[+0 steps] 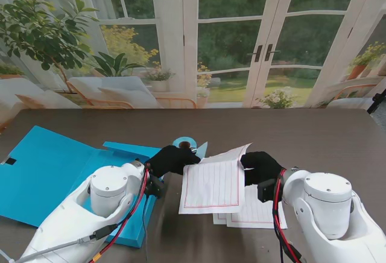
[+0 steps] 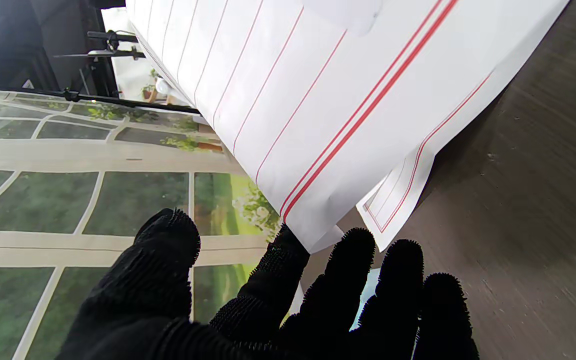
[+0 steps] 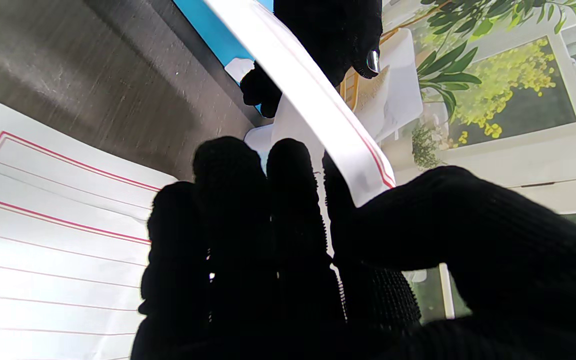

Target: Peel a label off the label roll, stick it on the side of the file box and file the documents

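Stand view: a red-ruled sheet [image 1: 212, 181] is held raised between the left hand [image 1: 170, 159] and the right hand [image 1: 260, 166], above further sheets [image 1: 256, 213] lying on the dark surface [image 1: 313, 136]. The blue file box [image 1: 45, 169] is laid open at the left; the label roll [image 1: 184, 143] sits just beyond the left hand.

Left wrist view: the left hand [image 2: 278, 300] is seen with fingers spread, the sheet's corner [image 2: 313, 235] resting at the fingertips (a grip cannot be confirmed).

Right wrist view: the sheet's edge [image 3: 328, 120] is pinched between thumb and fingers of the right hand [image 3: 318, 260].
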You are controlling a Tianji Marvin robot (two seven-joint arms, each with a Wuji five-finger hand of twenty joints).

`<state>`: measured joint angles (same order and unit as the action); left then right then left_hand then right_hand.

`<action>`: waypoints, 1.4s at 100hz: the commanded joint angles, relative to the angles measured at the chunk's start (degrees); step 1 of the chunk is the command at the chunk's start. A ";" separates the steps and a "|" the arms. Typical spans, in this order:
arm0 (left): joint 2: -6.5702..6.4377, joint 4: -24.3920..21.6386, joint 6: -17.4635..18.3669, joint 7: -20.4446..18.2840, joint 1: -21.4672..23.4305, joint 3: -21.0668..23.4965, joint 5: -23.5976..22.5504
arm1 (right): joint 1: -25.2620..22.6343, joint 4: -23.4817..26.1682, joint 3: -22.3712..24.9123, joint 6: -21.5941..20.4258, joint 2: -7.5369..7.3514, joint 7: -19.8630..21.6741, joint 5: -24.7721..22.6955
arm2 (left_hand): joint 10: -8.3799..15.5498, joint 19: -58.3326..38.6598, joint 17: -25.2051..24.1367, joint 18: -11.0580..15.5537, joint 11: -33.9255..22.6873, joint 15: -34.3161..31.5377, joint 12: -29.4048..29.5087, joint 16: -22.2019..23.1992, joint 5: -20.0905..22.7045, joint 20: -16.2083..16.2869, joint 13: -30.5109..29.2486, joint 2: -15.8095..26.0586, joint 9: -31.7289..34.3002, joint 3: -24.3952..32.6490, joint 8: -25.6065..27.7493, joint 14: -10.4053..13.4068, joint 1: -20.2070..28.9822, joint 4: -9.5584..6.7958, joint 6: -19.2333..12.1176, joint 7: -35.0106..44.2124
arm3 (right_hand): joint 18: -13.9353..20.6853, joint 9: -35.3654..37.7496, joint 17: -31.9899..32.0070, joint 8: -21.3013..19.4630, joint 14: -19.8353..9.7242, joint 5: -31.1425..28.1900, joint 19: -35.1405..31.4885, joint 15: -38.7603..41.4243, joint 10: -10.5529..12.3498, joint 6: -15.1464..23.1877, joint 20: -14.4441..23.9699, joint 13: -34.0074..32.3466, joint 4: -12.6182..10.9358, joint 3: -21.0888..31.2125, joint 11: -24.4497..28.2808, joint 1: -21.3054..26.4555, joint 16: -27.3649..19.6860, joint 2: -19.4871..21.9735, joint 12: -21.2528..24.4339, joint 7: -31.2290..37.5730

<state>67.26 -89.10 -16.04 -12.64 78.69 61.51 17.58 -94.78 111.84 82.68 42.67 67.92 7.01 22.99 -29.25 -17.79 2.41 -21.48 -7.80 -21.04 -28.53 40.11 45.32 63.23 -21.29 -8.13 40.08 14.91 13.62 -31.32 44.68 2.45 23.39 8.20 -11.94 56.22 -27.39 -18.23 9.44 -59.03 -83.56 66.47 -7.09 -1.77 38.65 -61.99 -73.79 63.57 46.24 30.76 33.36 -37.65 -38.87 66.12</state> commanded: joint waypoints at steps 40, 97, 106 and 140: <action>-0.36 -6.13 -4.04 1.94 5.39 5.24 -5.67 | -0.03 1.36 0.44 0.07 0.05 1.07 0.44 | -1.71 -2.04 3.07 -1.90 -0.84 -5.57 -1.25 -0.77 -2.77 2.93 -1.72 0.34 3.05 -0.03 -1.38 -4.27 -0.90 0.44 -0.28 -2.65 | -0.55 0.89 -5.83 -1.36 0.81 -1.67 -3.29 1.23 -0.55 0.21 -0.60 -1.54 -2.14 1.04 0.97 1.21 -0.29 -2.00 -0.94 -0.03; -1.09 -4.39 -12.17 -4.73 2.12 2.04 -1.57 | 0.75 2.41 -0.65 0.19 0.52 -0.18 2.37 | -3.37 -2.38 5.54 -4.22 -1.19 -7.87 -1.08 -1.75 4.90 4.45 -4.19 2.48 6.24 -3.21 2.16 -6.38 -2.05 0.55 4.06 2.31 | -0.52 0.88 -5.85 -1.48 0.85 -1.68 -3.39 1.41 -0.70 0.21 -0.49 -1.70 -2.22 1.11 0.93 1.31 -0.31 -2.08 -0.96 -0.15; -1.00 -3.35 -12.58 -5.58 0.88 0.79 -0.64 | 0.87 2.37 -0.85 0.10 0.60 -0.38 2.63 | -3.35 -2.32 5.37 -3.90 -1.14 -7.87 -1.07 -1.79 5.36 4.64 -3.99 2.96 5.99 -4.29 2.44 -6.29 -1.99 0.50 4.33 2.50 | -0.53 0.88 -5.88 -1.52 0.95 -1.66 -3.43 1.46 -0.77 0.03 -0.46 -1.75 -2.31 1.19 0.91 1.40 -0.30 -2.18 -0.97 -0.17; 0.65 -0.84 -8.99 -3.68 -0.12 -0.32 5.32 | 0.36 2.40 -0.95 -0.56 0.67 -0.42 4.07 | -2.60 -1.64 3.64 -2.10 -0.81 -6.96 -0.98 -2.10 4.81 4.90 -2.30 3.26 4.57 -6.86 2.63 -5.02 0.84 0.09 3.09 1.82 | -0.52 0.88 -5.90 -1.66 1.00 -1.67 -3.45 1.57 -0.69 0.11 -0.43 -1.88 -2.32 1.17 0.88 1.39 -0.31 -2.15 -1.00 -0.21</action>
<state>66.78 -90.25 -26.68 -16.38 78.15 61.00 22.18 -93.75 113.80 81.89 42.55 68.32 5.77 26.86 -31.44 -19.05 6.96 -25.96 -8.70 -27.64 -29.23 38.55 48.90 66.74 -24.17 -6.29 45.01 9.63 15.86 -35.28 44.75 2.45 27.60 10.12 -11.96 56.22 -27.39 -18.53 10.06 -59.04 -83.58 66.82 -7.32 -1.94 38.65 -61.99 -73.79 63.58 46.24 30.77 33.36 -37.66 -38.89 65.99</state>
